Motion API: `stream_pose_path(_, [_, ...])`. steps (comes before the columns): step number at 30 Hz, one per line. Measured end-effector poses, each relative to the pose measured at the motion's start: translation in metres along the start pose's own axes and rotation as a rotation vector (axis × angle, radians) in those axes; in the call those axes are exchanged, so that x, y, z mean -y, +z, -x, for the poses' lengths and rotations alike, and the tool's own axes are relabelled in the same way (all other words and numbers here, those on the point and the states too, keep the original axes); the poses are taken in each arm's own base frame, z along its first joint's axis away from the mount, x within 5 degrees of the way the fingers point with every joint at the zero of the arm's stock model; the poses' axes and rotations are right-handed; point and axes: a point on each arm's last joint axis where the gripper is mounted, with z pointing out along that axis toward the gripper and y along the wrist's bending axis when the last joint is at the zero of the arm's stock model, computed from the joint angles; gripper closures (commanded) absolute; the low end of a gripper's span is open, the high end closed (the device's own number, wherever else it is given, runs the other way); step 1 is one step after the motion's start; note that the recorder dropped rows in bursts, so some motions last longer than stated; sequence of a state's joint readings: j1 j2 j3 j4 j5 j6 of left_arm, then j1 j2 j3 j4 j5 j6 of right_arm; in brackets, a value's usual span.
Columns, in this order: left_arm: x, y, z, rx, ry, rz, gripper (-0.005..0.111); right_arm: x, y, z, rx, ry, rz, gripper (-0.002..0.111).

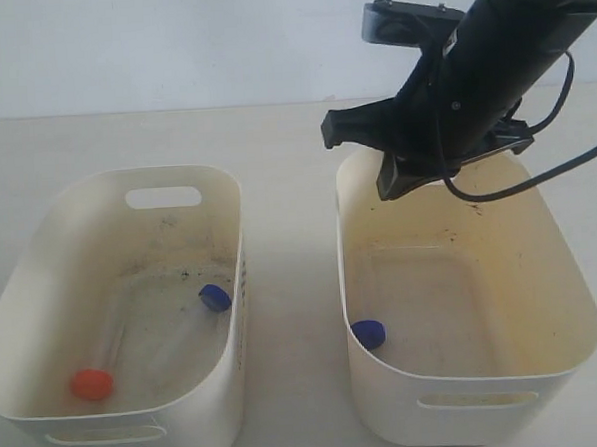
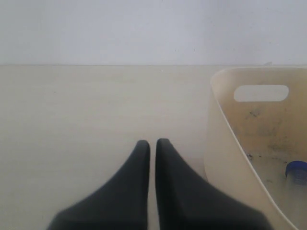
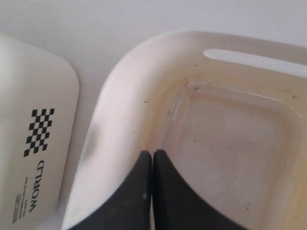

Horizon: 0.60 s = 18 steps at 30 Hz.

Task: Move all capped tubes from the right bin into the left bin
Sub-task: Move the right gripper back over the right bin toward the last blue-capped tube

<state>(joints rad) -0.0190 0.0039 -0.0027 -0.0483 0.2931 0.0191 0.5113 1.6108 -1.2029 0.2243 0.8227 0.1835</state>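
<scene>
Exterior view: two oval cream-white plastic tubs with slot handles and smooth, slightly glossy walls stand side by side, apart, on a matte pale-beige table [image 1: 286, 184]. A plain whitish wall [image 1: 169, 50] is behind. The left bin [image 1: 39, 247] has a greyish floor with black specks and holds two tubes. The orange-capped tube [image 1: 92, 384] lies near the front, and the blue-capped tube [image 1: 214, 297] lies by the bin's right wall; both clear bodies are faint. The right bin [image 1: 573, 299] is stained yellowish-tan and holds one, the last blue-capped tube [image 1: 368, 333], in the front-left corner against the wall. That makes three tubes in all. The black right arm [image 1: 490, 63], with a looping cable, hangs over the right bin's far rim.

Left wrist view: the left gripper [image 2: 148, 143] has two matte black tapered fingers with only a hairline slit between them. It grips nothing, over bare table just beside the left bin.

Right wrist view: the right gripper [image 3: 152, 154] has its fingers pressed together and empty, over the right bin's inner wall. A faint clear streak along the floor edge may be a tube body. The left bin's outer side shows a checker print and "WORLD".
</scene>
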Motion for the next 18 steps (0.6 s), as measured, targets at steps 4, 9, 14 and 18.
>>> stream_pose_path(4, [0.000, 0.000, 0.000, 0.000, 0.000, 0.000, 0.103, 0.012, -0.002, 0.003, -0.002, 0.039, -0.016, 0.109])
stream_pose_path(9, [0.000, 0.000, 0.000, 0.000, 0.000, 0.000, 0.103, 0.015, 0.000, 0.001, -0.040, 0.050, -0.023, 0.109])
stream_pose_path(14, [0.000, 0.000, 0.000, 0.000, 0.000, 0.000, 0.103, 0.017, 0.014, -0.001, -0.107, 0.078, -0.022, 0.109])
stream_pose_path(18, [0.000, 0.000, 0.000, 0.000, 0.000, 0.000, 0.103, 0.018, 0.024, -0.002, -0.139, 0.111, -0.026, 0.109])
